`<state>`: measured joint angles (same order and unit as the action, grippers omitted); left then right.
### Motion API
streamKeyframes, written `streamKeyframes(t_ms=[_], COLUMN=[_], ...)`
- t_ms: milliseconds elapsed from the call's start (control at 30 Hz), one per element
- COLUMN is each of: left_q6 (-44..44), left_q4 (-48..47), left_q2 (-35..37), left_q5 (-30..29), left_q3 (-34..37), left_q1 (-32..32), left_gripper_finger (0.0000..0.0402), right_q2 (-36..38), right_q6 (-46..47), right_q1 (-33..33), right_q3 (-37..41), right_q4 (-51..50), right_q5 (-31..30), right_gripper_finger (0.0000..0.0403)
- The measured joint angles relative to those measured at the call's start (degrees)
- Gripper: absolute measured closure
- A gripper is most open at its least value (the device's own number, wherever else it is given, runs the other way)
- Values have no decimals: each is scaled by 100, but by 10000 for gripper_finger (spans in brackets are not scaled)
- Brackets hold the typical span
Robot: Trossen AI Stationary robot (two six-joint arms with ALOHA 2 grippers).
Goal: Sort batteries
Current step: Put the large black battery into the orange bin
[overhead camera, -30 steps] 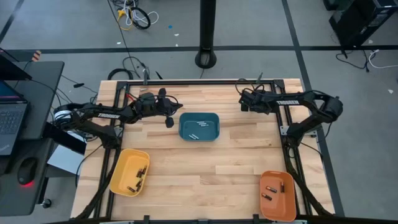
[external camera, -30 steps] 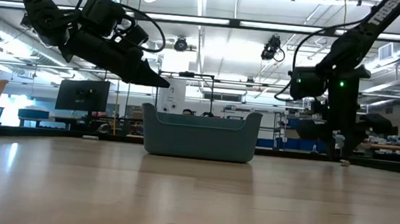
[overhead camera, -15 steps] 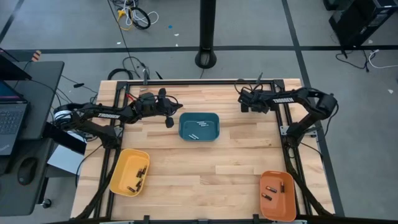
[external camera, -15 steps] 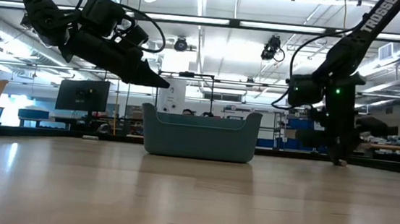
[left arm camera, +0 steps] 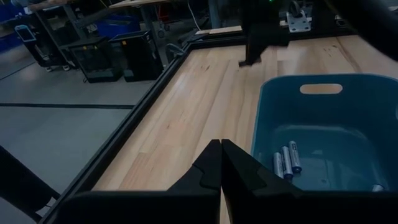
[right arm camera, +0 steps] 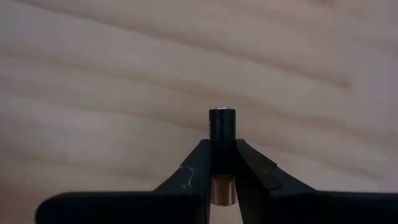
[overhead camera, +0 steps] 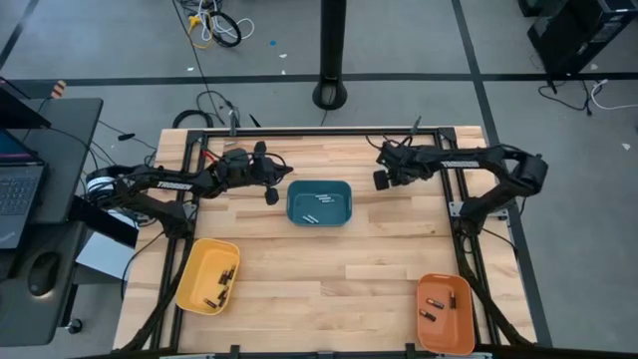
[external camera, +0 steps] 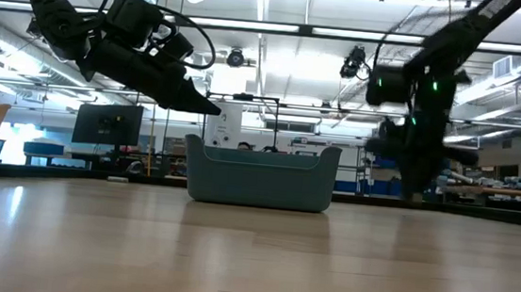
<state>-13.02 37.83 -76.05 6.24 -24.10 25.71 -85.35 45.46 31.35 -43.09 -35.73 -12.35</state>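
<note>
A small dark battery [right arm camera: 222,127] with a copper end stands between the fingers of my right gripper [right arm camera: 222,152], which is shut on it above the bare wood right of the blue tray [overhead camera: 319,202]. In the high view this gripper [overhead camera: 380,180] is right of centre. Several more batteries [left arm camera: 286,162] lie flat in the blue tray. My left gripper [overhead camera: 271,196] is shut and empty, hanging just off the tray's far left corner. In the low view it [external camera: 209,108] is above the rim. My right gripper pinches the battery's middle [right arm camera: 222,155] between its two fingers [right arm camera: 199,165]. The fingers point steeply down and the battery lies along them. Its dark end [right arm camera: 222,118] sticks out past the fingertips and its copper end [right arm camera: 221,190] lies back between them. It is clear of the table.
A yellow tray [overhead camera: 207,275] with several batteries stands near the front left. An orange tray [overhead camera: 446,312] with a few batteries stands at the front right corner. Bare wood lies between the trays. A black frame [overhead camera: 461,214] runs round the table's edges.
My right gripper has dipped to the table right of the blue tray. It has then risen and moved toward the table's left edge, nearer the blue tray, rolling its wrist on the way. My left gripper has kept still.
</note>
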Motion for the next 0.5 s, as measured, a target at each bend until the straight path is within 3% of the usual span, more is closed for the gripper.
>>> streamKeyframes(t_ms=[267,500], left_q6=[-17,-19], left_q4=[-7,-7], left_q2=[0,-1], left_q5=[-1,-1], left_q3=[0,1], left_q1=[0,0], left_gripper_finger=[392,392], right_q2=[933,1334], right_q6=[-115,1502], right_q1=[-1144,-3278], right_q3=[-1065,-1943], right_q4=[-1435,-2325], right_q5=[497,1219], right_gripper_finger=[350,350])
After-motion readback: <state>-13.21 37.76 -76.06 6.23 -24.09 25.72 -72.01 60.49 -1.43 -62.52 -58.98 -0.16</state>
